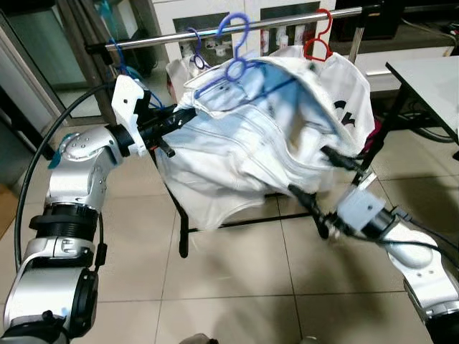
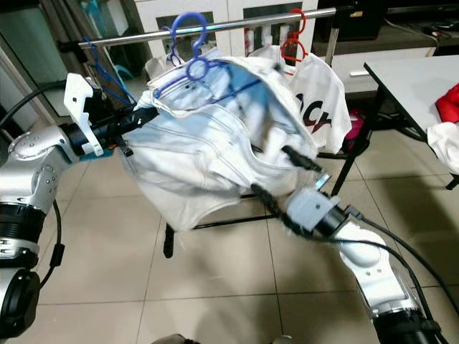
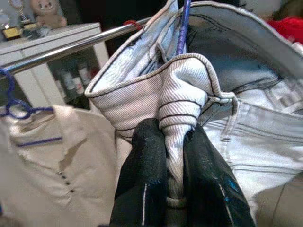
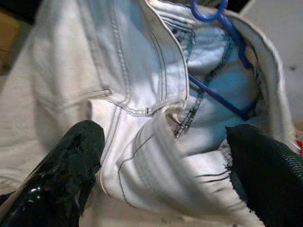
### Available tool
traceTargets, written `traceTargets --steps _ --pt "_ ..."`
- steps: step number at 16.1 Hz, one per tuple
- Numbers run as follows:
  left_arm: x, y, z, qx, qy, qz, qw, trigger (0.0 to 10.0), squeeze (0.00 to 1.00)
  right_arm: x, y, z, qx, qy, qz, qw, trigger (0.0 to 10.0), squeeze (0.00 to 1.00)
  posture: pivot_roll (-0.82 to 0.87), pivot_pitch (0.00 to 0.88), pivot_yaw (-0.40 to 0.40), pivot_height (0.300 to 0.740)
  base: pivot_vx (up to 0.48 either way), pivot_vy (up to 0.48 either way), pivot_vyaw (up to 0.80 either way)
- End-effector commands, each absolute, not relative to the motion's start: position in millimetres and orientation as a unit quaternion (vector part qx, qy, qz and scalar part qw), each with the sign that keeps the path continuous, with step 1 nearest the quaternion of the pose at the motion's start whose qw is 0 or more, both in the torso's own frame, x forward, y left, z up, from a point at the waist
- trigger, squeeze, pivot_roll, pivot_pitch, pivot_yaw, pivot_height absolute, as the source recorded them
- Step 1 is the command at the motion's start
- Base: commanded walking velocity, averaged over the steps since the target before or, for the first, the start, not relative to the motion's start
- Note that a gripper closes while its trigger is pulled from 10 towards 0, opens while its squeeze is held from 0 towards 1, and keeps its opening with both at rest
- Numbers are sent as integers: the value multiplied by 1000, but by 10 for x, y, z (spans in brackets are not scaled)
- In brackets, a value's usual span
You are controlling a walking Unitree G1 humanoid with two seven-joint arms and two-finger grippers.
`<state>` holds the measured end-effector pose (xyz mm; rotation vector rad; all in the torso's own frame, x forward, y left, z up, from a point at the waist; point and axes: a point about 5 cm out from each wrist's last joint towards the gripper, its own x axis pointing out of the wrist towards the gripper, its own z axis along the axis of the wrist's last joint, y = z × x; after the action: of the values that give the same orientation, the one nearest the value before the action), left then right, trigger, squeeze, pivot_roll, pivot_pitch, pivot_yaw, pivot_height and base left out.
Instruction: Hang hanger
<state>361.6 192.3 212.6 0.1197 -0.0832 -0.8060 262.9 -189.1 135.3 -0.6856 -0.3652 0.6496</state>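
Observation:
A blue hanger (image 1: 237, 43) carries a pale denim garment (image 1: 244, 143). Its hook crosses the steel rail (image 1: 158, 38); I cannot tell whether it rests on the rail. My left gripper (image 1: 183, 115) is shut on the garment's bunched waistband, seen close up in the left wrist view, where the fingers (image 3: 147, 161) pinch a fold of cloth. My right gripper (image 1: 307, 169) is open at the garment's lower right, one finger on each side of the cloth. In the right wrist view its fingers (image 4: 75, 156) are spread wide around the denim, with the blue hanger (image 4: 222, 28) beyond.
On the same rail hang a red hanger (image 1: 319, 43) with a white printed t-shirt (image 1: 351, 107) and another blue hanger (image 1: 195, 50) to the left. The rack's black leg (image 1: 183, 236) stands on the tiled floor. A white table (image 1: 430, 79) is at the right.

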Motion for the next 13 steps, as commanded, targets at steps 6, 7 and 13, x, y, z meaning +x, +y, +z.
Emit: traceTargets --steps 6,7,13 --pt "3648 1988 2346 117 -77 -389 911 0 0 2630 -1817 1536 -283 -209 304 885 10000 1000 -131 0 154 740 0 0 0" --pt "3629 2013 2309 143 -71 -401 902 0 0 2717 -1893 1768 -218 -228 267 910 10000 1000 -123 0 154 740 0 0 0" --pt "3409 2089 2287 161 -96 -483 855 0 0 2989 -2066 2470 -153 -182 412 879 10000 0 -120 0 128 740 0 0 0"
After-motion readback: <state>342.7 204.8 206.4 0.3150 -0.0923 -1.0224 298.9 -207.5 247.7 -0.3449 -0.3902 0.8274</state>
